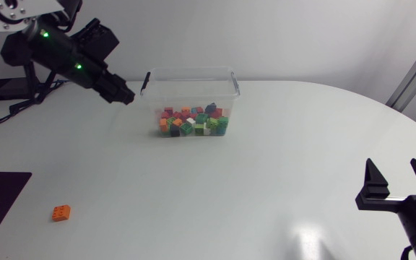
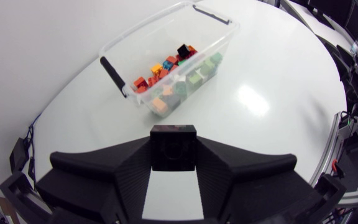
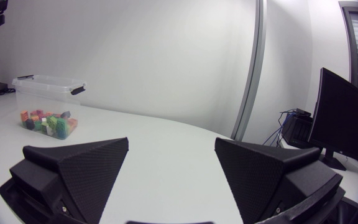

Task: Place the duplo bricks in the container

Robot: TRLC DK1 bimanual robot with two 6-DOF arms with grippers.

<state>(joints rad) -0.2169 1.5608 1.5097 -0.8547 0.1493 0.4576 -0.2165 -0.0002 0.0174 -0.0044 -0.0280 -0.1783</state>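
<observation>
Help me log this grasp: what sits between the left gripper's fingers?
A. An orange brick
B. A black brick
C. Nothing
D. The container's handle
B: the left wrist view shows a black brick pinched from both sides by the left gripper, which is short of the container.

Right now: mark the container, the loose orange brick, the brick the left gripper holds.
container (image 1: 191, 94), head view, clear front wall
orange brick (image 1: 61, 213), head view, top face
black brick (image 2: 173, 147), left wrist view, front face
</observation>
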